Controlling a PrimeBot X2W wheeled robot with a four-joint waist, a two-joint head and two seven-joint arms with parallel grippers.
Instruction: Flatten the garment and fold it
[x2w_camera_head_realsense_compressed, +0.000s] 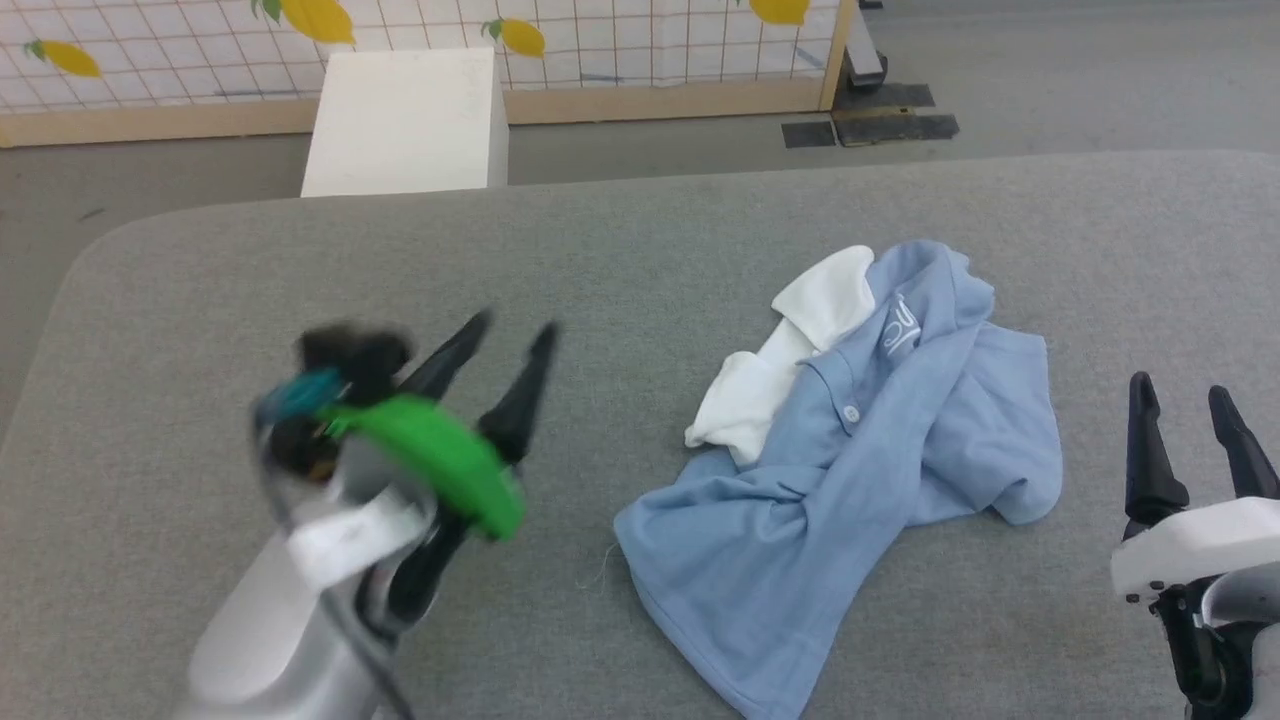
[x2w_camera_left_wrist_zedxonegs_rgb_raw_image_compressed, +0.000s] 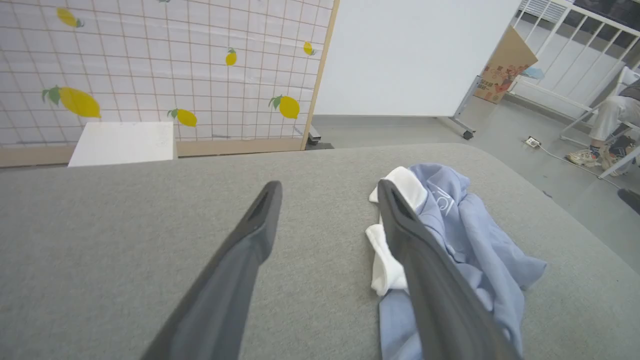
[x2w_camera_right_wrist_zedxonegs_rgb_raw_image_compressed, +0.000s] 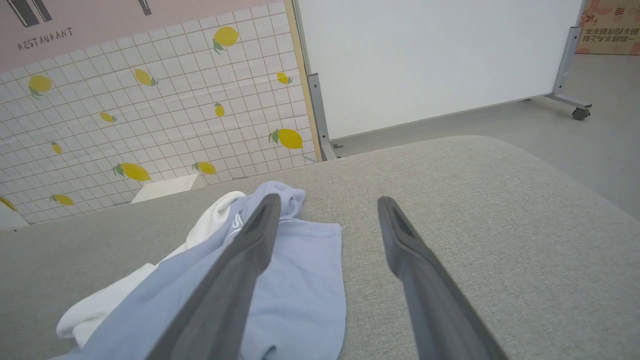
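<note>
The garment (x2w_camera_head_realsense_compressed: 860, 470), a light blue polo shirt with a white collar, lies crumpled right of centre on the grey padded table (x2w_camera_head_realsense_compressed: 600, 260). Its white logo and one button face up. My left gripper (x2w_camera_head_realsense_compressed: 512, 330) hovers open to the garment's left, blurred, with a green band on its wrist. In the left wrist view my left gripper (x2w_camera_left_wrist_zedxonegs_rgb_raw_image_compressed: 327, 187) is open, the garment (x2w_camera_left_wrist_zedxonegs_rgb_raw_image_compressed: 475, 250) lying behind its right finger. My right gripper (x2w_camera_head_realsense_compressed: 1180, 392) stands open at the lower right, just off the garment's right edge. In the right wrist view my right gripper (x2w_camera_right_wrist_zedxonegs_rgb_raw_image_compressed: 327, 200) is open beside the garment (x2w_camera_right_wrist_zedxonegs_rgb_raw_image_compressed: 300, 280).
A white box (x2w_camera_head_realsense_compressed: 405, 120) stands on the floor beyond the table's far edge, before a lemon-patterned grid panel (x2w_camera_head_realsense_compressed: 150, 50). A white wheeled board (x2w_camera_right_wrist_zedxonegs_rgb_raw_image_compressed: 425, 60) stands to the right. A seated person's legs (x2w_camera_left_wrist_zedxonegs_rgb_raw_image_compressed: 607, 130) show at the far right of the left wrist view.
</note>
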